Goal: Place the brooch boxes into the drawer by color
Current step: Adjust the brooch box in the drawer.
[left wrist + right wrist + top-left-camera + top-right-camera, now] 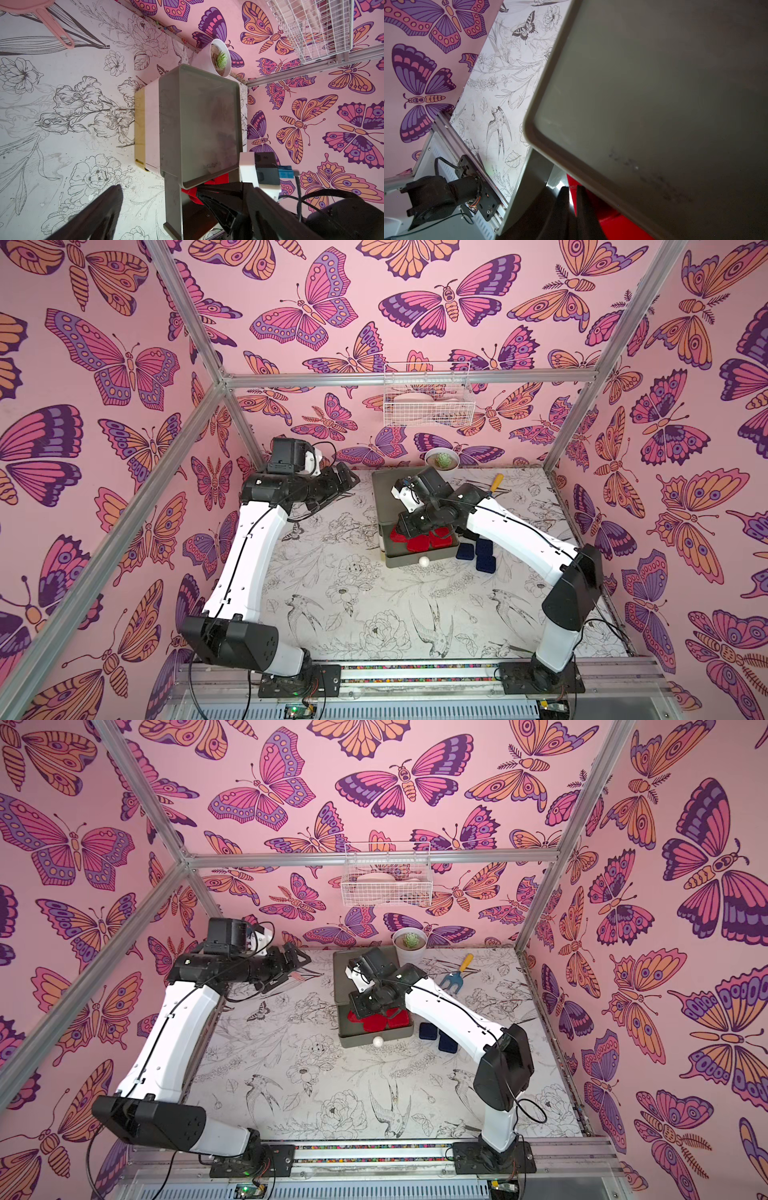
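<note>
Floral table [353,614]: drawer [386,497], navy boxes [484,549], plant pot [441,458], fork [457,977].

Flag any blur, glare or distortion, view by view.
Both top views: even light, sharp, wide-angle splay of the frame posts. Left wrist: drawer chest crisp, left end effector dark and soft up close. Right wrist: drawer chest looms close, dim, faint sheen.

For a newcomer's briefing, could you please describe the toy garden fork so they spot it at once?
Find the three-tier drawer chest with a grey-green top at the back of the floral-printed table. A white pot holding a green succulent stands behind its right corner, and the fork lies flat right of that pot. Only it has blue tines and a yellow handle.
</note>
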